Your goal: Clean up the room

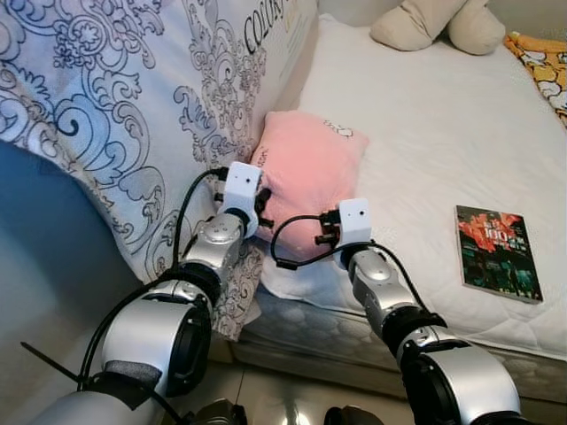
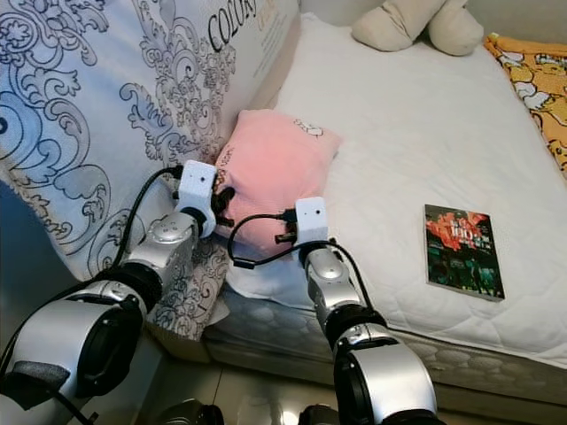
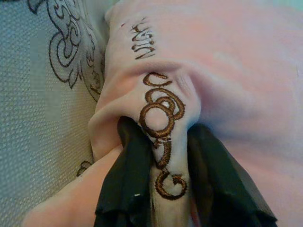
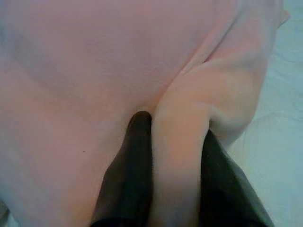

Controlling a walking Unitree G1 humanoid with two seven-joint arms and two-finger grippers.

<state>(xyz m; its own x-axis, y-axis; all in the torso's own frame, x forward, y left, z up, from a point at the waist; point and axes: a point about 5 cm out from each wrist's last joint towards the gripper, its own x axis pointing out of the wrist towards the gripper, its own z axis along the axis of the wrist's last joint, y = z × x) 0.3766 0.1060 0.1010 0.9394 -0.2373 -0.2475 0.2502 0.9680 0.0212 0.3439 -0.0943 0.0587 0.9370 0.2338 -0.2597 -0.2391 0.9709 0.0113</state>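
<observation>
Pinching pink pillow (image 1: 310, 173) folds, left gripper (image 3: 163, 156) and right gripper (image 4: 177, 156), long axis up the bed (image 1: 434, 133)

I see a soft, matt pink fleece pillow (image 1: 310, 173) with brown embroidered stitching. The black fingers (image 3: 124, 189) look like matt plastic. The mattress (image 1: 425, 150) is white quilted cloth. The book (image 1: 497, 252) has a glossy cover. My arms (image 1: 168, 328) are smooth, shiny silver.
</observation>
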